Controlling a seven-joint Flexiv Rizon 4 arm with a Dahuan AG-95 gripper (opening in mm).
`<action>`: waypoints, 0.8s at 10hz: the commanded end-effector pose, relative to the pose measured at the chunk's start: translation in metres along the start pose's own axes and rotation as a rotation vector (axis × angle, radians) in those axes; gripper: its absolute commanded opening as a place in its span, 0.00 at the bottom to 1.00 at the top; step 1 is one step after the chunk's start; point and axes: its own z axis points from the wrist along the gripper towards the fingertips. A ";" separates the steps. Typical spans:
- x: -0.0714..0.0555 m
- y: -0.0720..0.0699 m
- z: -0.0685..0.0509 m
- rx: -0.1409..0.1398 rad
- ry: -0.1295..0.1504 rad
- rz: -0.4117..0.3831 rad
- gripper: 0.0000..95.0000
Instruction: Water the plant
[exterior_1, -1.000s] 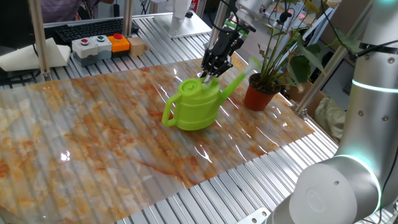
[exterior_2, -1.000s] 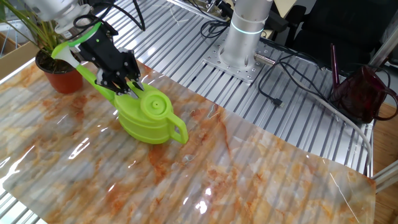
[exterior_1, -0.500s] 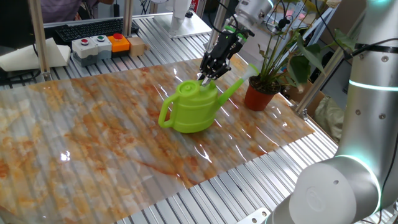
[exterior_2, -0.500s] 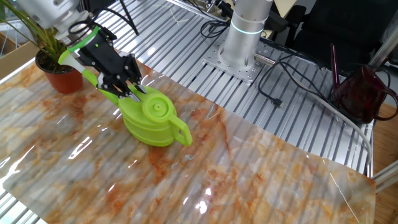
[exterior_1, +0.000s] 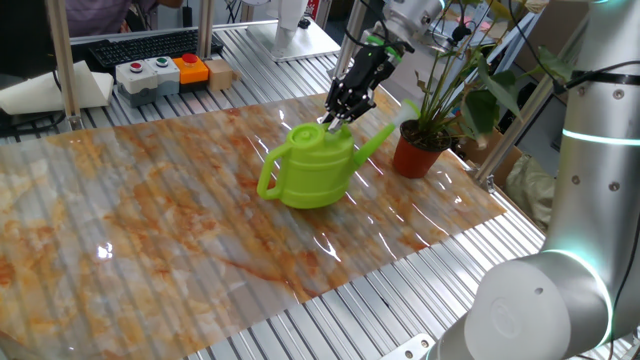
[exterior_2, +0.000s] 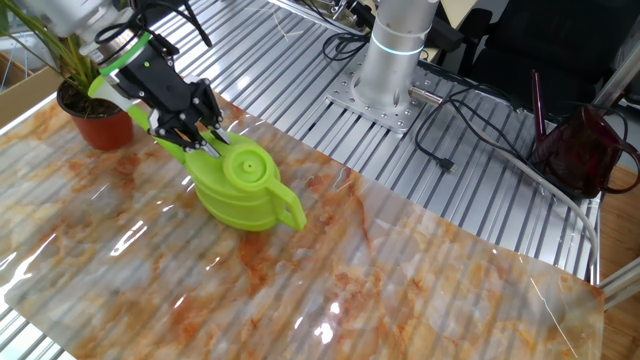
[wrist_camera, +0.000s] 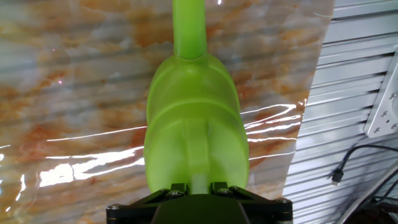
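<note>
The counter (exterior_1: 150, 230) is big, with a shiny orange and white sheet on it. The silver arm (exterior_1: 590, 150) stands at the near right in one fixed view.

The plant (exterior_1: 445, 90) is at the far right end of the sheet. It has long thin stems and big dark leaves, and it sits in a small red pot (exterior_1: 417, 155). In the other fixed view the pot (exterior_2: 92, 120) is at the far left, just beside the spout.

The green can (exterior_1: 312, 168) sits near the middle of the sheet, with its body close to the pot but not touching it. Its spout (exterior_1: 378, 137) points up at the plant, and the loop handle (exterior_1: 268, 182) sticks out the other way.

The black claw (exterior_1: 335, 115) leans down onto the top of the can (exterior_2: 238, 185). In the hand view its tips are shut tight on a thin green strip at the can's top (wrist_camera: 198, 134).

I think things could go wrong from here. The grip is on a thin piece, so the can could slip or twist when it tips. The spout could bump the pot and knock it over. The arm could also crush the leaves, which hang right by it. If the spout stops short of the pot, water would spill on the sheet.
</note>
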 end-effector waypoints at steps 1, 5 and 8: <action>0.001 0.000 0.000 0.004 0.018 0.012 0.00; 0.001 -0.001 0.000 0.007 0.035 0.025 0.00; 0.001 -0.001 0.000 0.011 0.056 0.034 0.00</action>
